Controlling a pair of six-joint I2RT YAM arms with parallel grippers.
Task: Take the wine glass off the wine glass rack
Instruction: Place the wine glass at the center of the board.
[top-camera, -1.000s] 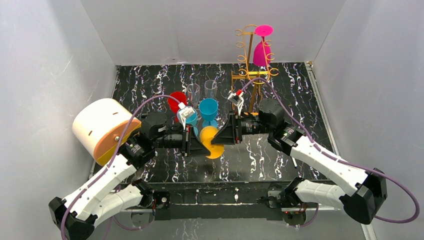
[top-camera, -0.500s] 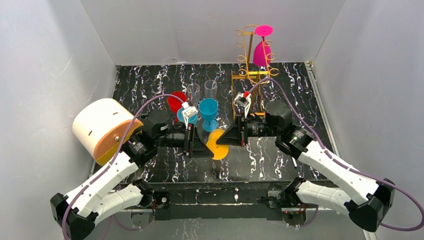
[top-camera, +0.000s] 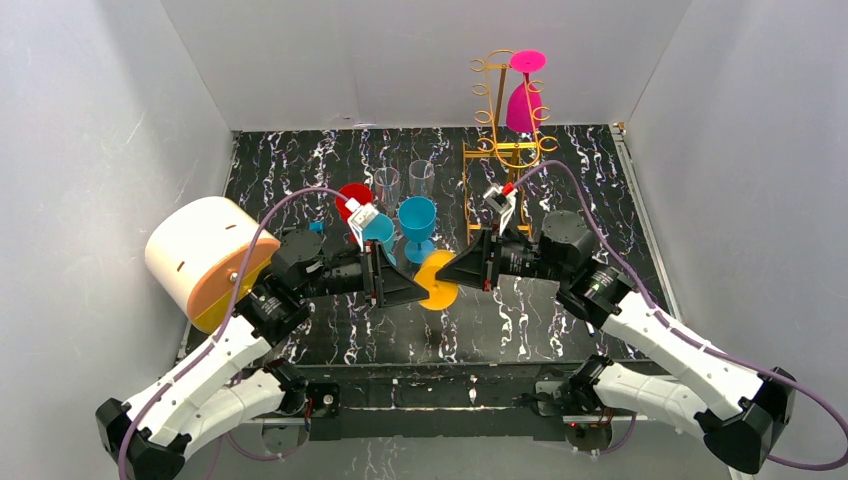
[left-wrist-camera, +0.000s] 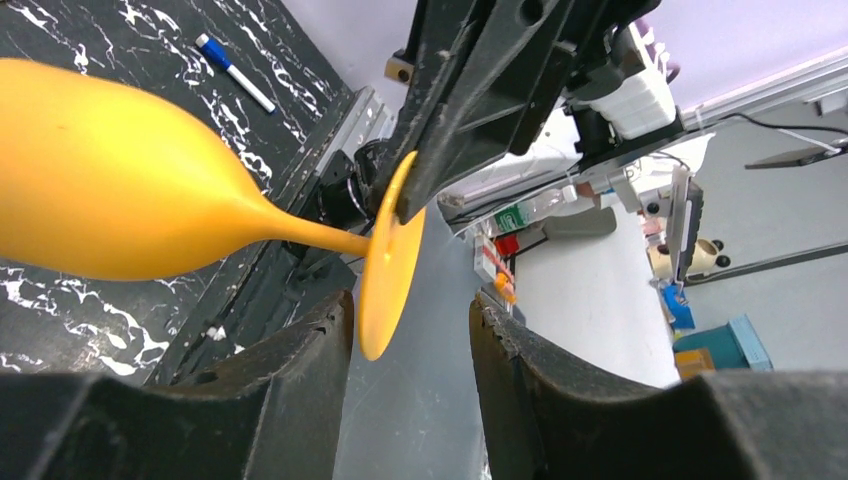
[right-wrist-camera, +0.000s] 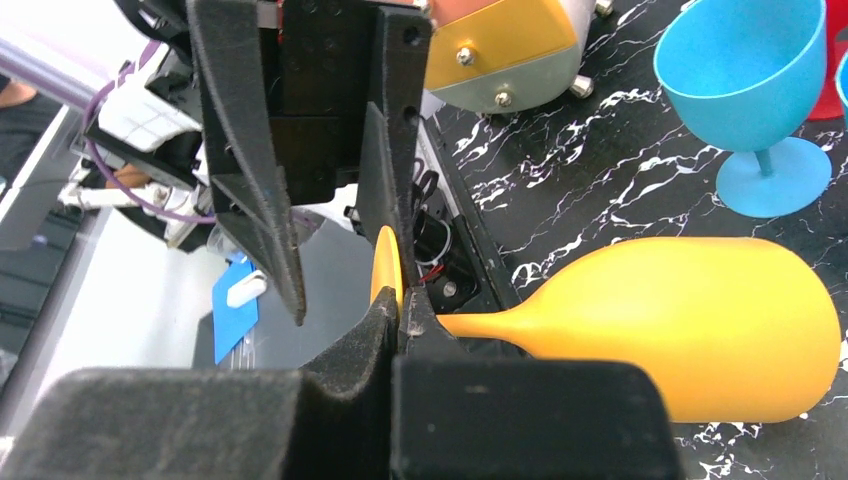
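One yellow glass (top-camera: 437, 290) mid-frame, upside down: foot clamped by right hand (right-wrist-camera: 400, 300); left hand (left-wrist-camera: 410, 305) released, jaws apart astride foot.

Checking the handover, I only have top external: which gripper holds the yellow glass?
Observer: Right wrist view: the right gripper is shut on the yellow glass.
Operator: Left on it too?
Observer: No. Left wrist view: the left gripper is open, with the foot between its fingers.
Operator: Where does right pinch?
Observer: On the foot's rim, not the stem.
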